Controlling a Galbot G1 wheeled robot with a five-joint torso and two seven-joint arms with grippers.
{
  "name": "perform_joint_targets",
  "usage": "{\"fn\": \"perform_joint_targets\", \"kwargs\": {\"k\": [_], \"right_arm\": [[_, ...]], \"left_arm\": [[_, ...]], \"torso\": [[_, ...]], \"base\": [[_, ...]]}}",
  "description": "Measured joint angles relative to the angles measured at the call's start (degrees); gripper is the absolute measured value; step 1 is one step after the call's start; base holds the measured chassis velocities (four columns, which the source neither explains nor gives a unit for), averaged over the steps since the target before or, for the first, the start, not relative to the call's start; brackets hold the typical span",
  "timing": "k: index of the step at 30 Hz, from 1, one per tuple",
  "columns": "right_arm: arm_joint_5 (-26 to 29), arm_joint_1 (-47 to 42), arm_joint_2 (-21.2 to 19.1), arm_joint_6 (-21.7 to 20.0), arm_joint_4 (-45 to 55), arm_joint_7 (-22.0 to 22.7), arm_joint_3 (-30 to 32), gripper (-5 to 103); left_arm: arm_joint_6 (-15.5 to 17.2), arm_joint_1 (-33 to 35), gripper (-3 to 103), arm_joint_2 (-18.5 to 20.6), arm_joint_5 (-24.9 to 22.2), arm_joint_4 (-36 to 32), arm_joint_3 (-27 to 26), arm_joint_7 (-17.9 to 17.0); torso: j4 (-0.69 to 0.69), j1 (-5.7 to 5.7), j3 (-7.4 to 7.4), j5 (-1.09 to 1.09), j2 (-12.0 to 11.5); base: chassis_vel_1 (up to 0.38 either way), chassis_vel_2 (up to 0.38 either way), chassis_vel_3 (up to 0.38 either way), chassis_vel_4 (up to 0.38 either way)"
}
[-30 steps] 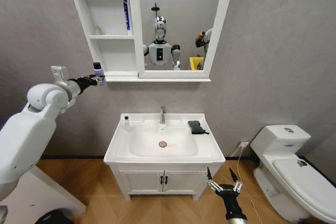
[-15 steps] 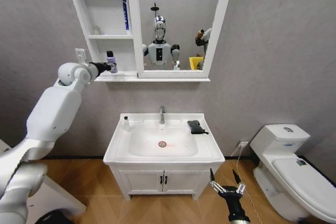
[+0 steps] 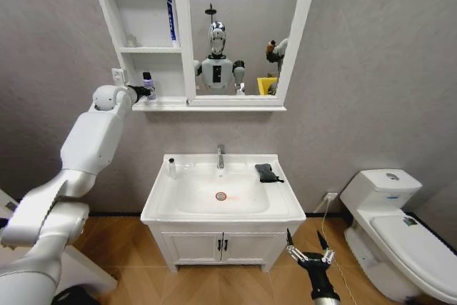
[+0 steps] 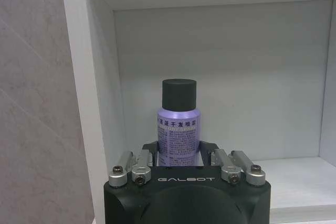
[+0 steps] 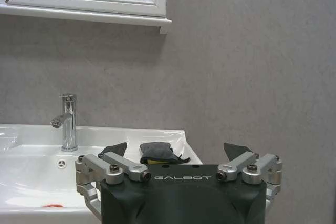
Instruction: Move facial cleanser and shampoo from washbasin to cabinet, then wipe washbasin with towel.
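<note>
The left gripper (image 4: 178, 153) clasped a black-capped lilac bottle (image 4: 178, 129) inside the white cabinet's (image 3: 146, 48) bottom shelf — the dark towel (image 3: 265, 172) untouched at the white ceramic washbasin's (image 3: 223, 208) back-right corner, wiping not begun.

Head view high, frontal — wrist views close, only the right showing the washbasin (image 3: 223, 189).

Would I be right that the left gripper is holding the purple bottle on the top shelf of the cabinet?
Not quite: the left gripper holds the purple bottle on the bottom shelf of the cabinet, as the head view shows.
</note>
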Motion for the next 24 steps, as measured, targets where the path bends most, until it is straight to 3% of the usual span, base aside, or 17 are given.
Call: {"fn": "perform_joint_targets", "kwargs": {"k": [6,9,12,13,15,16,18,19,22,23,24], "right_arm": [[0.0,0.0,0.0,0.0,-0.2,0.0,-0.1,100],[0.0,0.0,0.0,0.0,-0.2,0.0,-0.2,100],[-0.1,0.0,0.1,0.0,-0.2,0.0,-0.2,100],[-0.1,0.0,0.1,0.0,-0.2,0.0,-0.2,100],[-0.2,0.0,0.2,0.0,-0.3,-0.1,-0.4,100],[-0.2,0.0,0.2,0.0,-0.3,-0.1,-0.4,100],[-0.4,0.0,0.4,0.0,-0.4,-0.1,-0.7,100],[-0.4,0.0,0.4,0.0,-0.4,-0.1,-0.7,100],[-0.9,0.2,0.4,-0.3,-0.5,-0.2,-1.1,100],[-0.9,0.2,0.4,-0.3,-0.5,-0.2,-1.1,100],[-1.1,0.4,0.4,-0.5,-0.5,-0.3,-1.4,100]], "left_arm": [[-1.3,0.5,65,-0.1,0.1,0.4,-0.4,0.1],[-1.3,0.7,71,0.0,0.1,0.1,-0.5,0.1],[-0.4,3.0,87,1.9,-1.3,-4.9,-1.1,-0.5],[-0.4,3.0,87,1.9,-1.3,-4.9,-1.1,-0.5],[0.2,6.4,97,4.6,-2.3,-11.4,-2.0,-1.3],[0.2,6.4,97,4.6,-2.3,-11.4,-2.0,-1.3],[-0.4,13.4,100,9.1,-1.4,-22.6,-4.9,-1.3],[-0.4,13.4,100,9.1,-1.4,-22.6,-4.9,-1.3],[-1.7,25.9,100,15.9,-4.4,-36.3,-9.3,-2.1],[-1.7,25.9,100,15.9,-4.4,-36.3,-9.3,-2.1],[-3.5,31.7,100,18.2,-5.1,-40.9,-10.5,-2.6]], "torso": [[-0.01,0.00,0.00,0.00,0.0],[-0.01,0.00,0.00,0.00,0.0],[-0.02,0.01,0.00,0.00,0.0],[-0.02,0.01,0.00,0.00,0.0],[-0.02,0.00,0.00,0.00,0.0],[-0.02,0.00,0.00,0.00,0.0],[-0.01,0.00,-0.01,0.00,0.0],[-0.01,0.00,-0.01,0.00,0.0],[0.03,-0.01,-0.01,-0.02,0.0],[0.03,-0.01,-0.01,-0.02,0.0],[0.06,-0.03,-0.01,-0.01,0.0]], "base": [[0.000,0.000,0.000,0.000],[0.000,0.000,0.000,0.000],[0.000,0.000,0.000,0.000],[0.000,0.000,0.000,0.000],[0.000,0.000,0.000,0.000],[0.000,0.000,0.000,0.000],[0.000,0.000,0.000,0.000],[0.000,0.000,0.000,0.000],[0.000,0.000,0.000,0.000],[0.000,0.000,0.000,0.000],[0.000,0.000,0.000,0.000]]}}
